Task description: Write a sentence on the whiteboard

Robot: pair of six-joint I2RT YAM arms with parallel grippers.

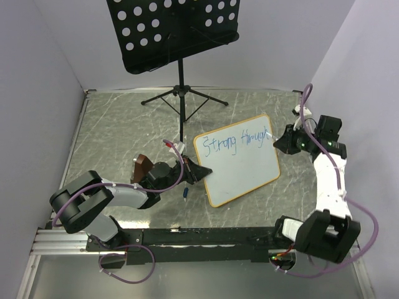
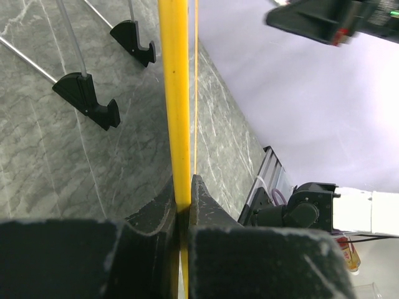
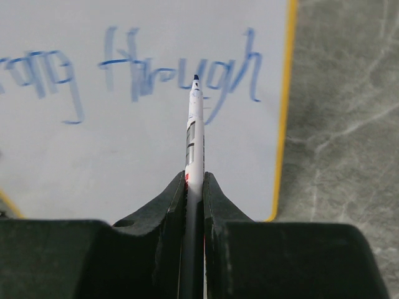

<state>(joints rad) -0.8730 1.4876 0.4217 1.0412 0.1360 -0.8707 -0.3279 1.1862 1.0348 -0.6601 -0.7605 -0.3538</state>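
Two words of the sentence (image 1: 234,142), "Strong through", stand in blue along the upper part of the whiteboard (image 1: 240,171). The board sits at the centre of the top view on the grey marbled table (image 1: 112,131), tilted so that its right end points toward the upper right.

The left gripper (image 1: 202,172) reaches in from the lower left and meets the board's left edge. In the left wrist view its two fingers (image 2: 156,215) are closed tight on the thin yellow-orange frame (image 2: 174,93), which runs straight up the picture. Two black clip feet (image 2: 90,103) show in the upper left of that view.

The right gripper (image 1: 283,140) sits at the board's upper right corner in the top view. In the right wrist view it is clamped on a white marker (image 3: 194,131) that points up the middle of the frame. The dark tip lies at the word "through", between the "u" and the "g"; whether it touches the surface cannot be told.

A small blue object (image 1: 186,194) lies on the table just below the left gripper. A black perforated music stand (image 1: 171,31) rises at the top centre of the top view, behind the board.
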